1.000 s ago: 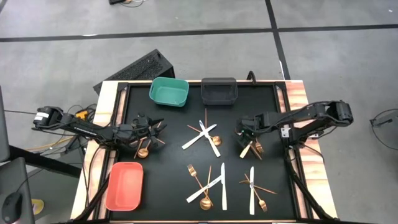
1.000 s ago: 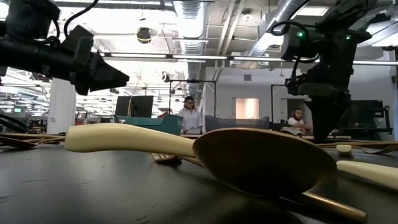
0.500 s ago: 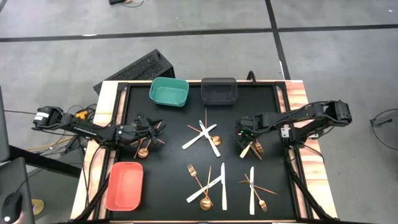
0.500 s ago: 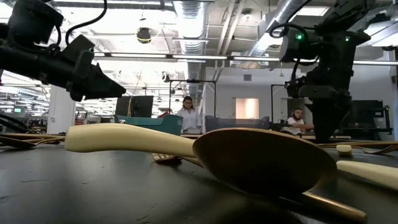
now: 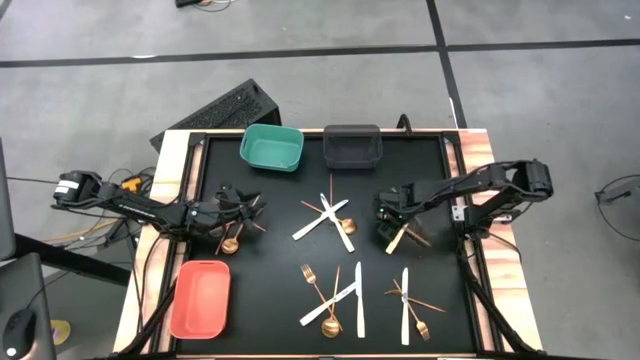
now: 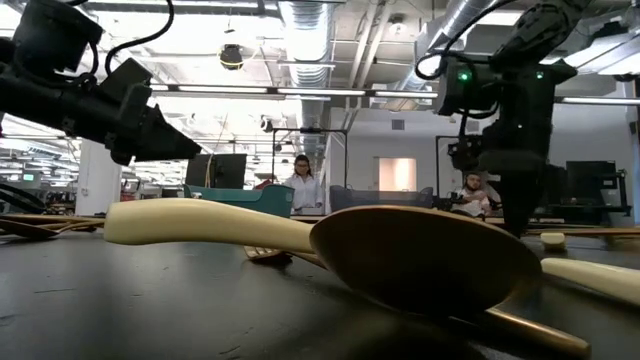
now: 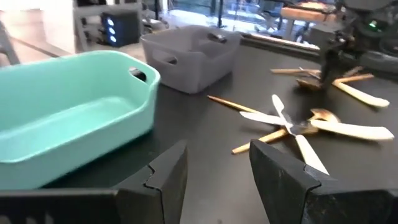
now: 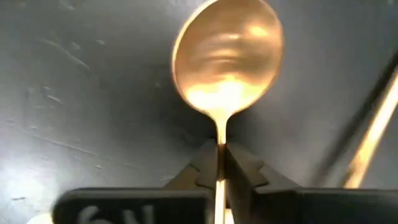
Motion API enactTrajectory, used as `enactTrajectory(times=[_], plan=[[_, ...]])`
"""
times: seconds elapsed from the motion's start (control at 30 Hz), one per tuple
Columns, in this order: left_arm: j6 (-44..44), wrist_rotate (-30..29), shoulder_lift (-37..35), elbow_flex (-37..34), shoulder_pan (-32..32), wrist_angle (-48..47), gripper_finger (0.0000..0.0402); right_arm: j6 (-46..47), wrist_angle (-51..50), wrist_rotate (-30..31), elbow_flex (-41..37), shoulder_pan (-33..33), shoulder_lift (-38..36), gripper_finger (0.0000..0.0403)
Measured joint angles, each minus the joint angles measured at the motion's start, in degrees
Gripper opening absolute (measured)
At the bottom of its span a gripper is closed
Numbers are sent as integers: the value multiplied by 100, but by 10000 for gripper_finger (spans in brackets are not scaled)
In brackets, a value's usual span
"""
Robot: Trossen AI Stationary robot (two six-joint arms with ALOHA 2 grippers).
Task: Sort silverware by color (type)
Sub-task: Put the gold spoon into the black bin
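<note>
R gripper fingers clenched on gold spoon stem, right side of worktop beside white knife; pick step. L gripper fingers released, hovering nr teal bin. Next, prob.: lift clear, carry to a bin w/o snagging neighbours.

the spoon has a glossy, mirror-smooth copper-gold metal look. the knives look like flat matt white plastic. the teal bin at the left and the grey bin above it look like smooth, satin plastic. the table has a matt black top, faintly scuffed, with wood-grain edges.
</note>
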Motion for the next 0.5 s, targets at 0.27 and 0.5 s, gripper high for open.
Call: enactTrajectory(times=[0.27, 0.5], plan=[[210, 20, -2, 2, 246, 685, 160, -2150, 1084, 1246, 570, -286, -316, 44], [196, 197, -2, 2, 244, 639, 160, -4305, 2751, 1281, 870, -679, -257, 40]])
